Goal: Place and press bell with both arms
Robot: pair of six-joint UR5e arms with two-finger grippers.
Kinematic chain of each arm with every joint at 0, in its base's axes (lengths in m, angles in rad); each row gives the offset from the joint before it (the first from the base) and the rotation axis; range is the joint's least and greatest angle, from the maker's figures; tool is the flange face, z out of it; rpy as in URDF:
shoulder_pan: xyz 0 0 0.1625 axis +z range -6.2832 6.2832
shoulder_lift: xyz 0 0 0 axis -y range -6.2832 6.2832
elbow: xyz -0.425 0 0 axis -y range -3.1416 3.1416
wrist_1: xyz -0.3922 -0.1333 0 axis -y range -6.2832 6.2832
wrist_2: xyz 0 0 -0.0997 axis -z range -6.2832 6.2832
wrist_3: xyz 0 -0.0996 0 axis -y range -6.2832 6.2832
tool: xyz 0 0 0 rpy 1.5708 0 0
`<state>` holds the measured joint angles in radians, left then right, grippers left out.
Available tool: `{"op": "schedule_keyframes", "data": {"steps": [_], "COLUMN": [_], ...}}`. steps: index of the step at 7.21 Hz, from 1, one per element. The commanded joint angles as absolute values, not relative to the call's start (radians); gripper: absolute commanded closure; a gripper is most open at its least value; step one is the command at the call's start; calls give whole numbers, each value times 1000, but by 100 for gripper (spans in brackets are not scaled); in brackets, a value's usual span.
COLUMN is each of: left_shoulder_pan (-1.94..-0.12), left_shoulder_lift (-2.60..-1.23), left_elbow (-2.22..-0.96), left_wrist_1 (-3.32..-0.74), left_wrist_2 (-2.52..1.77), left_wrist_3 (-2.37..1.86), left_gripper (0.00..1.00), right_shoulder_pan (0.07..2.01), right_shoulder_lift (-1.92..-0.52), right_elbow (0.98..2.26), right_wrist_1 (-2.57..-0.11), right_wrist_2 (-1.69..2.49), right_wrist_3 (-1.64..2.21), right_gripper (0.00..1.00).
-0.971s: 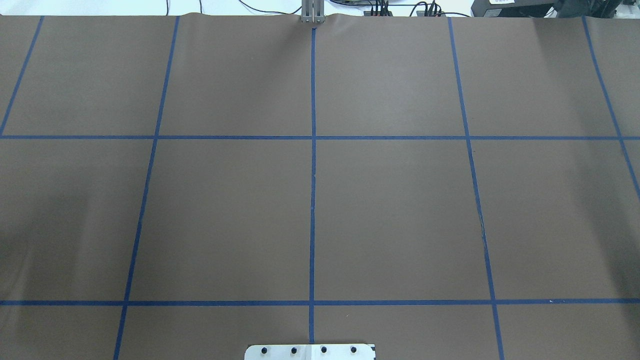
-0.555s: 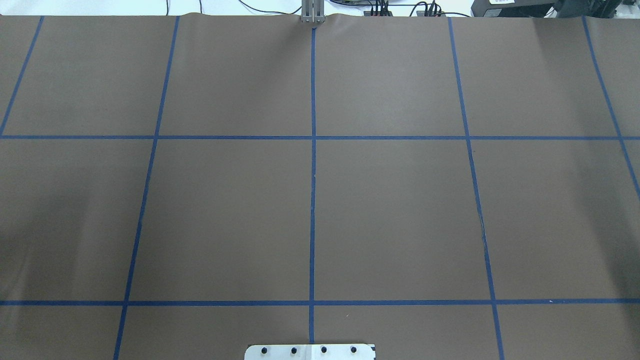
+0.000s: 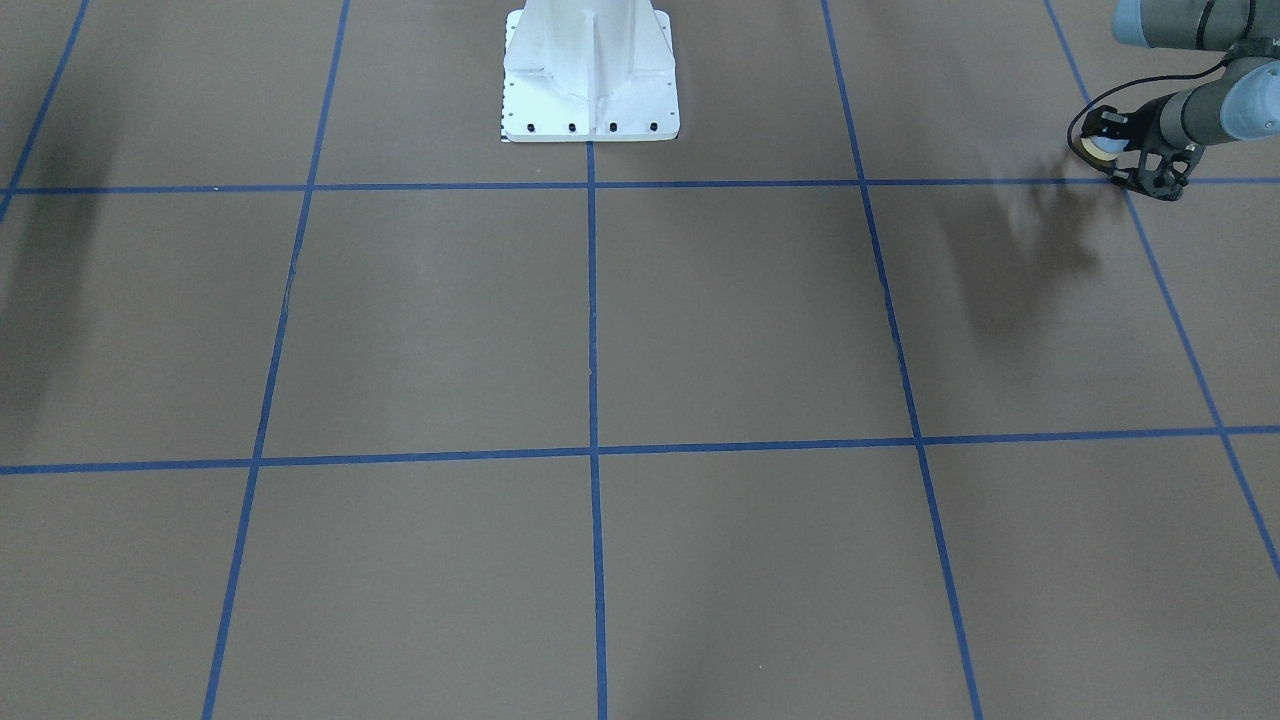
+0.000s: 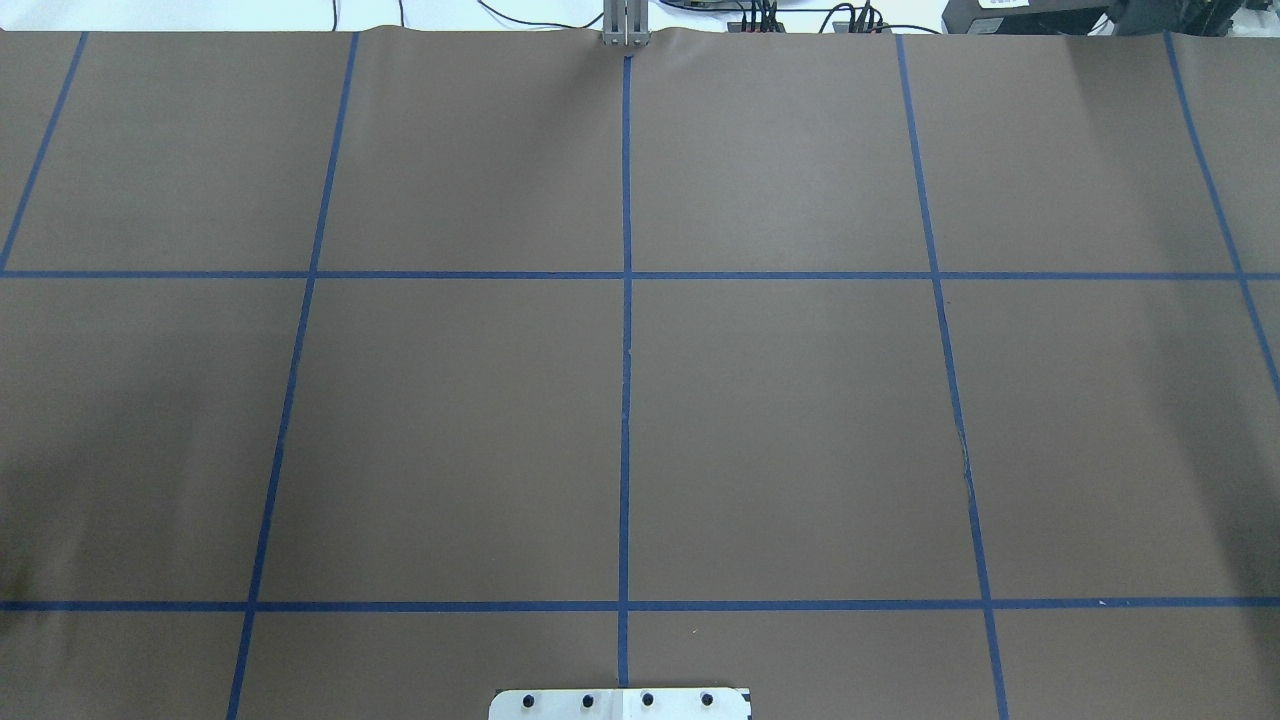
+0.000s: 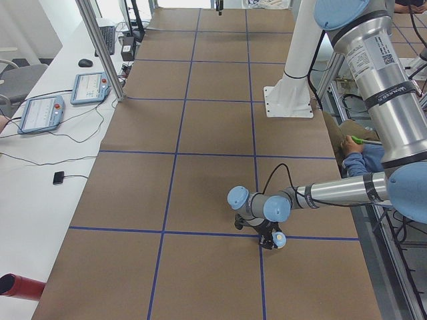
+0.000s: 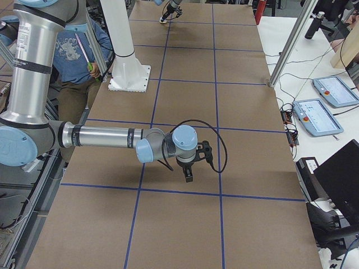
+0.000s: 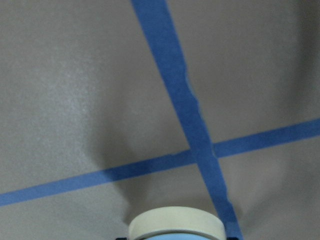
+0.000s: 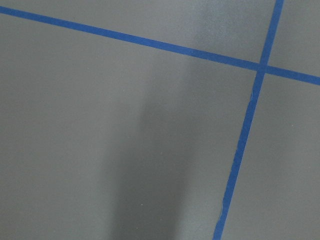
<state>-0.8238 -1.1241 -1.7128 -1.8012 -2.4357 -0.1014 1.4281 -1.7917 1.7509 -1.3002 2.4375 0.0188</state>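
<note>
The bell [image 3: 1103, 148], light-blue with a cream base, is held in my left gripper [image 3: 1112, 157], just above a blue tape crossing at the table's left end. It shows the same way in the exterior left view, bell [image 5: 279, 239] in gripper [image 5: 269, 239]. The left wrist view shows its cream base [image 7: 176, 227] and a little of its light-blue part at the bottom edge. My right gripper [image 6: 188, 175] hangs low over the brown table near a tape line; I cannot tell whether it is open or shut. The right wrist view shows no fingers. The overhead view shows neither arm.
The white bolted pedestal [image 3: 590, 90] stands at the robot side's middle. The brown table cover [image 4: 800, 420] carries a blue tape grid. Teach pendants [image 5: 90, 87] lie on the white side bench. A seated person [image 5: 360, 157] is beside the robot.
The overhead view stays without arms or bell; only the shadow at its lower left edge has darkened a little.
</note>
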Motion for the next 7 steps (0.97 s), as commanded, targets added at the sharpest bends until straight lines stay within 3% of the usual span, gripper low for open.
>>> {"op": "schedule_keyframes", "data": {"steps": [1, 3, 7], "left_shoulder_pan": [-828, -834, -836], "left_shoulder_lift": [-1135, -1227, -1682], "left_elbow": [-1826, -1989, -1952], "left_wrist_1": [-1707, -1445, -1127], "left_wrist_2": [-2464, -2454, -2454], "left_wrist_3": [-106, -107, -236], "left_gripper": [92, 92, 92], "right_shoulder_pan": [1428, 1428, 1428], "right_shoulder_lift": [-1792, -1792, -1792], "right_elbow": [1750, 1749, 1749], "right_wrist_1": [-1301, -1301, -1301], "right_wrist_2": [2439, 2439, 2439], "right_wrist_3": [21, 21, 23], "right_gripper": [0, 0, 0]}}
